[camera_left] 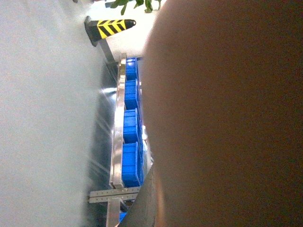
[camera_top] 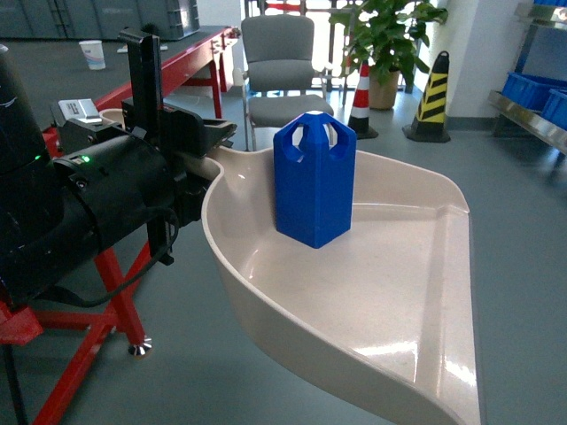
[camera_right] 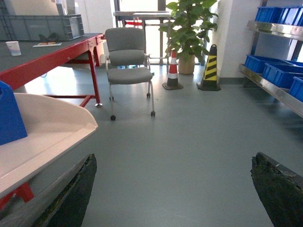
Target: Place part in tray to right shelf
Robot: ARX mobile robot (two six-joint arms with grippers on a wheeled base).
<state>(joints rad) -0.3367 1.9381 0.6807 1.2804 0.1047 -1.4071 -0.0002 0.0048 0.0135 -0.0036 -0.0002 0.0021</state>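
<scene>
The left pincer is clenching the tray handle, carrying it in the air; the part is standing upright inside, near the handle end. The right pincer is hanging released. Risk: tilting could be toppling the part. The head and right wrist views are showing the right shelf at far right.

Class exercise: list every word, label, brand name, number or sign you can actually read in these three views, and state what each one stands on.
None can be read in any view.
The part and the tray carry no lettering.
The black-and-yellow striped cone and the red-and-white cone bear only stripes.
The paper cup shows a faint pattern, too small to read.
The blue crates show no label.
</scene>
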